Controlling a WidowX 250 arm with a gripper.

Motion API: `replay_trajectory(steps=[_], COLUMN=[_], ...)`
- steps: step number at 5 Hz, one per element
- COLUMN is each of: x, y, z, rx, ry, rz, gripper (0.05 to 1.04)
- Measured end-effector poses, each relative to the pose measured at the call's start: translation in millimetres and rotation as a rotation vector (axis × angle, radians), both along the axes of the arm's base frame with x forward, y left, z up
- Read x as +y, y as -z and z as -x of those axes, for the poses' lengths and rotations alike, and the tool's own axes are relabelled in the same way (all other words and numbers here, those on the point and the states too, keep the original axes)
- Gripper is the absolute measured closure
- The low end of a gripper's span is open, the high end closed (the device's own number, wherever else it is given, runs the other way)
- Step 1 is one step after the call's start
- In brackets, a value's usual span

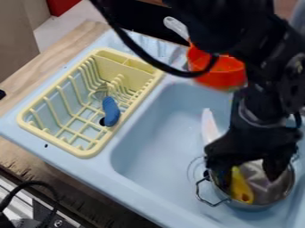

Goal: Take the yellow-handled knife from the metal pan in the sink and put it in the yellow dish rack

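Metal pot [258, 205] holding yellow utensil [241, 188], claw [249, 175] over it, fingers spread apart

Behind your work area, a grey-beige panel [18, 44] stood at the upper left of the frame, near a red block [61, 5] and a pale surface [67, 21]. Your wooden counter [53, 58] ran down the left; your black arm [142, 22] crossed the top.
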State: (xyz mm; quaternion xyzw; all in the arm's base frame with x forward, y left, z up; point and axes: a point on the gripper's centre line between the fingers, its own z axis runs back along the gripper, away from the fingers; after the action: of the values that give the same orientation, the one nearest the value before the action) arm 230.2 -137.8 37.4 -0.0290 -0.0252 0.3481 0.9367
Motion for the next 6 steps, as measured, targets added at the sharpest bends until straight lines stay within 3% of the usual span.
replay_trajectory(steps=[3, 5, 6], x=[-3.7, -3.0, -1.5], y=[17.8, 21.6, 18.9], z=[-1.3, 3.3, 5.3], rx=[-0.025, -0.043, -0.038], ry=[-0.072, -0.063, -0.050], rz=[-0.052, -0.058, -0.060], gripper=[0.128, 0.672, 0.716])
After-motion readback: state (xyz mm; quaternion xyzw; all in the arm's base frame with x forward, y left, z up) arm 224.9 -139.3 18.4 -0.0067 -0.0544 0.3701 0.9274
